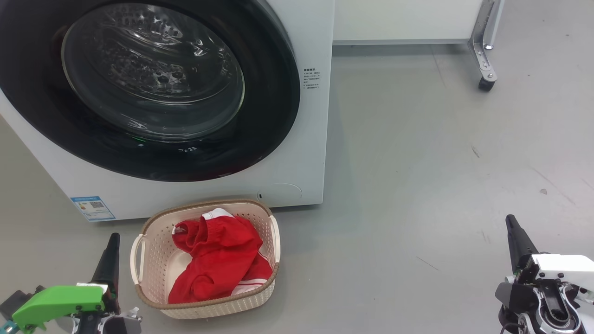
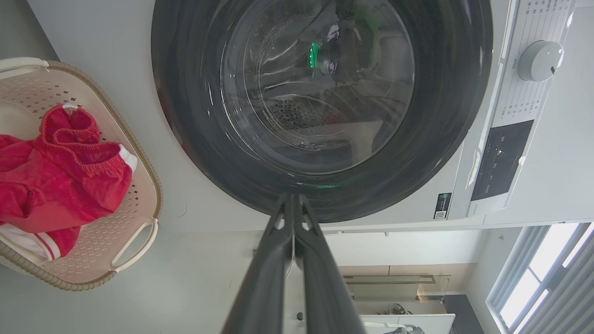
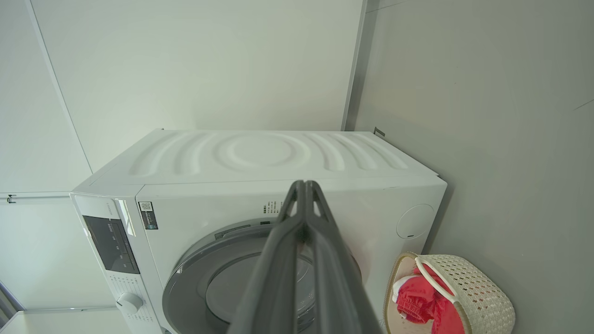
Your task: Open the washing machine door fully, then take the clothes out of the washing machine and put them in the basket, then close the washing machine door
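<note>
The washing machine (image 1: 306, 153) stands white and boxy at the upper left, and its round black-rimmed door (image 1: 153, 79) lies flat against the front, the steel drum showing through the glass. In front of it on the floor sits the cream basket (image 1: 153, 264) with the red clothes (image 1: 218, 255) piled inside. My left gripper (image 1: 109, 260) is low at the left beside the basket, fingers pressed together on nothing. My right gripper (image 1: 515, 236) is far to the right over bare floor, also shut and empty. The left wrist view shows the door (image 2: 325, 106) and the basket (image 2: 139, 185) with the clothes (image 2: 60, 181).
A white cabinet on a metal leg with a caster (image 1: 485, 83) stands at the back right. Grey floor (image 1: 417, 185) stretches to the right of the machine. The control panel and dial (image 2: 538, 60) sit at the machine's top.
</note>
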Robot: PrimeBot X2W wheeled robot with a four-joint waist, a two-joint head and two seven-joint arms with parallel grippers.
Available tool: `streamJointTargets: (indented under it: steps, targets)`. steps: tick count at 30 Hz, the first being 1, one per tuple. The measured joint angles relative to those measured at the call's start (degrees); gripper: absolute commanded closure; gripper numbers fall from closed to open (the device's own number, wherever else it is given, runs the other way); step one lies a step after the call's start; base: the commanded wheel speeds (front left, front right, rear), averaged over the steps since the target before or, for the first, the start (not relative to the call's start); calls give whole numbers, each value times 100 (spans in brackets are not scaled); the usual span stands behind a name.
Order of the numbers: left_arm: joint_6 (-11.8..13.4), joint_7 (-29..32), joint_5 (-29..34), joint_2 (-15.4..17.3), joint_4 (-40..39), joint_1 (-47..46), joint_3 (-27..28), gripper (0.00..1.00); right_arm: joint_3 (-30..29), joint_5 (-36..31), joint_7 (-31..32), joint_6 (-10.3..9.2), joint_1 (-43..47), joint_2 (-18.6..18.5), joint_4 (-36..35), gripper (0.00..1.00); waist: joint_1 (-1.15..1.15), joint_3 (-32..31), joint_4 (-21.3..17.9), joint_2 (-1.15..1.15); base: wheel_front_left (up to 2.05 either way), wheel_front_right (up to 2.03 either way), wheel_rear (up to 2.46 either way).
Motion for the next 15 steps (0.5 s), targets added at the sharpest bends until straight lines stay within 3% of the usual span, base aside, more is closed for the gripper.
streamJointTargets:
  steps: [15]
  targets:
    - [0, 0, -1, 0, -2, 0, -2, 100, 0, 0, 0, 0, 0, 0, -1, 100, 0, 0, 0, 0, 0, 0, 0]
